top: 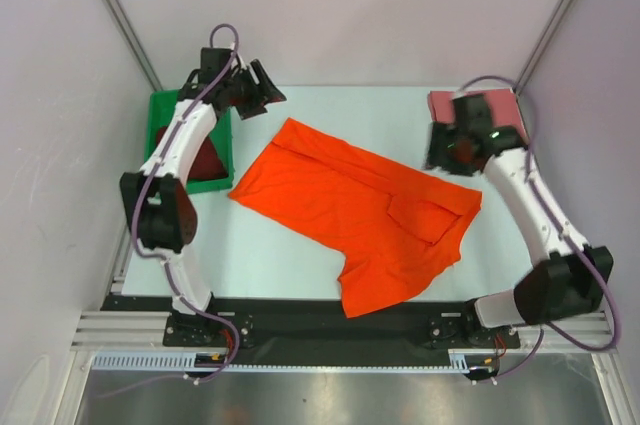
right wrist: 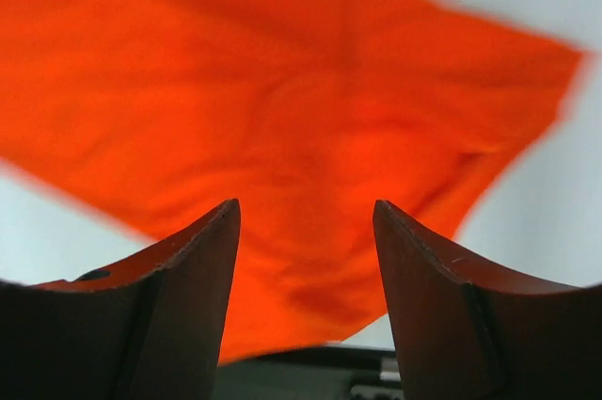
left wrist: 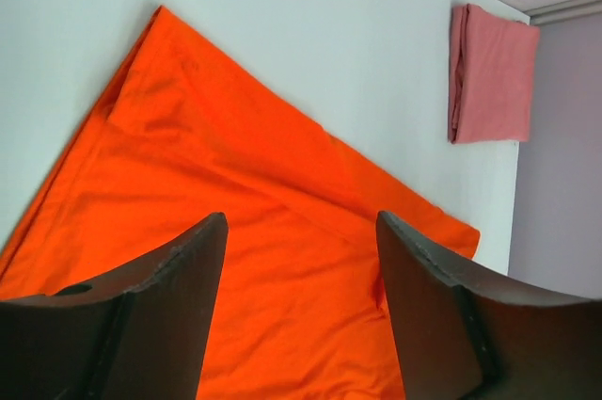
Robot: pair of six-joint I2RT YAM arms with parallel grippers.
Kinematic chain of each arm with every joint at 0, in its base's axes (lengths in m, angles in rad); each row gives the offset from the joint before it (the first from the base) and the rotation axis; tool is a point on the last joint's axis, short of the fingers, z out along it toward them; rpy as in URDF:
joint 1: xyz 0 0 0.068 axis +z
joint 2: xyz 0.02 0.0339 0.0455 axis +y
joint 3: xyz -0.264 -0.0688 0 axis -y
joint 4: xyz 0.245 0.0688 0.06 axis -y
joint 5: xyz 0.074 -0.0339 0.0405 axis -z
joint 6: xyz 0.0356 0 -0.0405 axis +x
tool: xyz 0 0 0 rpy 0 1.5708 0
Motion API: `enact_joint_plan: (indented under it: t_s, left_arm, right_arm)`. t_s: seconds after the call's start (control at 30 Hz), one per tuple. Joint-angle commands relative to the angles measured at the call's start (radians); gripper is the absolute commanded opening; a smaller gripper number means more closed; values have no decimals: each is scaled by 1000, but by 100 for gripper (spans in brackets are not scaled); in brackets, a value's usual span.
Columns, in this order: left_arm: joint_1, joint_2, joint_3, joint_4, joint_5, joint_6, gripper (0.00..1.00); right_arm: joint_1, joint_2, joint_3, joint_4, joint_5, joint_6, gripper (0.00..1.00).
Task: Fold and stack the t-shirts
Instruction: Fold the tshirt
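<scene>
You have the pink t-shirt (left wrist: 489, 75) folded; the orange t-shirt (top: 360, 210) and maroon t-shirt (top: 205, 160) remain. The left gripper (left wrist: 301, 226) and right gripper (right wrist: 306, 212) stand released, empty.

The orange t-shirt (top: 350, 210), pink t-shirt (left wrist: 491, 75) and maroon t-shirt (top: 208, 161) are plain; the bin (top: 160, 105) is green.

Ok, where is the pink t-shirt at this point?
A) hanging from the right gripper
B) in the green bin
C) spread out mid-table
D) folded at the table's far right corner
D: the pink t-shirt lies folded at the far right corner of the table, while the orange t-shirt is the one spread out in the middle.
</scene>
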Motion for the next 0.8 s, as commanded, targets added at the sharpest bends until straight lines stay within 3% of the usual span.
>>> enact_joint_plan:
  t_s: [0.0,0.03,0.13,0.17,0.3,0.37,0.43,0.6,0.77]
  left_arm:
    - [-3,-169,-147,-27,-58,53,69]
    - [2,-212,-205,-27,-53,63,62]
    - [14,-275,-276,-50,-56,84,56]
    - [20,-327,-328,-60,-62,89,54]
    - [32,-461,-471,-62,-85,95,54]
    - [35,-506,-553,-63,-88,87,54]
    - [36,-564,-609,-59,-81,83,53]
    - [45,-648,-721,-91,-87,84,53]
    - [66,-695,-744,-143,-99,119,53]
  right_arm:
    - [305,-152,-101,-61,-18,59,64]
    - [459,-175,-143,-55,7,75,66]
    - [648,-215,-201,-38,28,127,69]
    - [761,-213,-235,-23,33,142,70]
    - [992,-163,-293,34,36,190,70]
    - [1067,-97,-295,68,28,196,70]
    - [1147,-21,-295,86,32,198,62]
    - [1212,101,-301,143,70,192,47]
    - [1268,161,-307,166,78,198,47]
